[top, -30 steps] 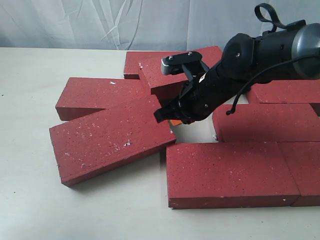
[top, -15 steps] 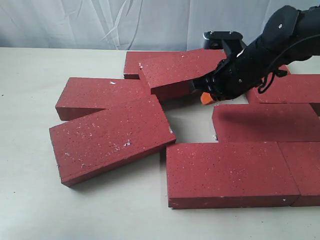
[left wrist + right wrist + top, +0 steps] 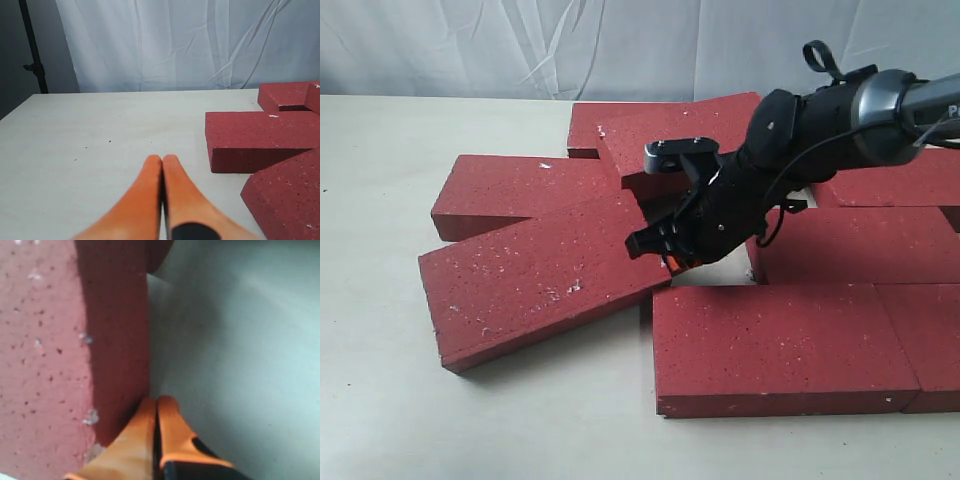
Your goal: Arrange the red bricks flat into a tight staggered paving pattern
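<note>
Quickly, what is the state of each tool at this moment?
Left tool: closed, holding nothing.
Right tool: closed, holding nothing, tips at the side of a red brick.

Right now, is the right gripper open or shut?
Shut. In the right wrist view the orange fingers of the right gripper press together with nothing between them, tips beside a red brick.

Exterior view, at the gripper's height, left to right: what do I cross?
Bare table → skewed brick → right gripper, shut, at that brick's corner → small gap of table → flat brick running to the right edge.
</note>
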Robot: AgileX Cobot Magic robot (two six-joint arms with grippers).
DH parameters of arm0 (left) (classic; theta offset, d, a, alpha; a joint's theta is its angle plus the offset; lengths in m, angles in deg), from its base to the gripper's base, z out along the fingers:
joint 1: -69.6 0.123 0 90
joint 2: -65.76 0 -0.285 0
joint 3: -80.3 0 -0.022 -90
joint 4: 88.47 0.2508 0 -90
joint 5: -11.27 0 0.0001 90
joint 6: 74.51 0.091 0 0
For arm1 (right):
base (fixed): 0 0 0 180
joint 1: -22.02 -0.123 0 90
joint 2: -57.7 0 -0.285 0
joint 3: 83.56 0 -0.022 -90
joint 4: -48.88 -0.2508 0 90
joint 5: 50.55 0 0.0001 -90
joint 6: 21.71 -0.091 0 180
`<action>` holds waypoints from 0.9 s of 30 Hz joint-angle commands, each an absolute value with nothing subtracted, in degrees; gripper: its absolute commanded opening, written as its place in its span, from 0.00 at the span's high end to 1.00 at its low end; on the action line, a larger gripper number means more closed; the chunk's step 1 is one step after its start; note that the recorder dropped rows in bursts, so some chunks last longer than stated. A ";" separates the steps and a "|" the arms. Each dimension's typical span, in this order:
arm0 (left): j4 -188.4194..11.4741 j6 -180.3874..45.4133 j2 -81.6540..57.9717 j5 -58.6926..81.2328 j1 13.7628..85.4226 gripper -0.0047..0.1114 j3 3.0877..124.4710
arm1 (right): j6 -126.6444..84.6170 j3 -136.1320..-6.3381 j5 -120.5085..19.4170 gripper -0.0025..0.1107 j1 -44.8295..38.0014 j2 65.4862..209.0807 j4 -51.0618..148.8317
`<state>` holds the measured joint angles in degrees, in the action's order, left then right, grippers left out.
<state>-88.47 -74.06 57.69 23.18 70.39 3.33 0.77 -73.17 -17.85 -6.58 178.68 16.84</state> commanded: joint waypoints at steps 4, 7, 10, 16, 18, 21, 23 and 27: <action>-88.47 -74.14 57.97 22.94 70.56 0.96 3.09 | 1.25 -74.05 -20.47 0.98 -10.13 179.01 15.43; -88.47 -74.14 57.97 22.94 70.56 0.96 3.09 | 3.64 -74.05 -20.88 0.98 -11.38 179.01 13.38; -88.47 -74.14 57.97 22.94 70.56 0.96 3.09 | 5.74 -74.05 -20.88 0.98 -12.41 179.01 11.86; -88.47 -74.14 57.97 22.94 70.56 0.96 3.09 | 6.71 -74.05 -20.43 0.98 -13.07 178.58 12.13; -88.47 -74.14 57.97 22.94 70.56 0.96 3.09 | 6.71 -74.05 -20.21 0.98 -12.58 177.04 12.68; -88.47 -74.14 57.97 22.94 70.56 0.96 3.09 | 6.71 -74.05 -18.70 0.98 -11.31 172.44 13.93; -88.47 -74.14 57.97 22.94 70.56 0.96 3.09 | 6.55 -74.05 -17.70 0.98 -9.30 169.93 14.28; -88.47 -74.14 57.97 22.94 70.56 0.96 3.09 | 5.06 -74.05 -13.50 0.98 -2.31 165.66 14.71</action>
<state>-88.47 -74.06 57.69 23.18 70.39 3.33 5.86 -73.76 -15.75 -5.66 167.72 13.81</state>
